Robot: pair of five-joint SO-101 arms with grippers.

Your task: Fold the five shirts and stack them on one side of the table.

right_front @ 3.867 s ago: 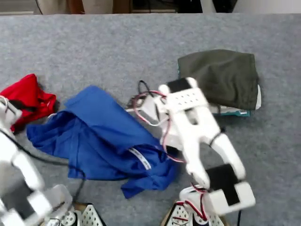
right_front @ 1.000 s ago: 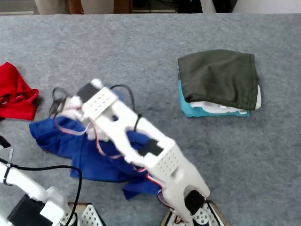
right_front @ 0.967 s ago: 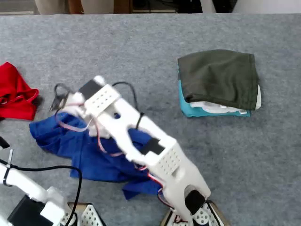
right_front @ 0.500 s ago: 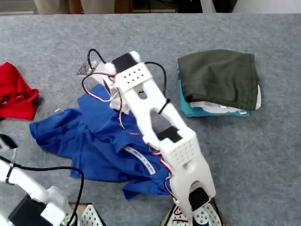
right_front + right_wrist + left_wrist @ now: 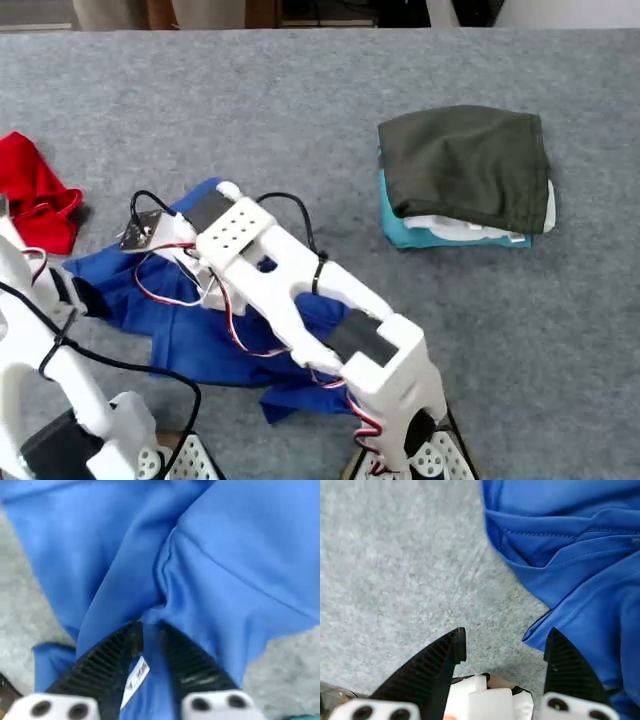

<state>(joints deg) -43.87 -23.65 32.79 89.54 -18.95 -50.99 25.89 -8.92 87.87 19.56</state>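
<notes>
Right hand (image 5: 150,625) is moving over the blue shirt (image 5: 190,350), near-left on the worktop (image 5: 300,90); left hand (image 5: 505,632) hangs spread open at its edge. Bare room runs along the far side and near right. Five shirts: three in a stack (image 5: 465,170) at right, one blue, one red shirt (image 5: 35,195) at the left edge. Right wrist view catches a white label (image 5: 135,675) between the fingers.

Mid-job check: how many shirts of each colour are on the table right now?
red shirt: 1
blue shirt: 1
olive shirt: 1
white shirt: 1
teal shirt: 1
Total: 5
</notes>
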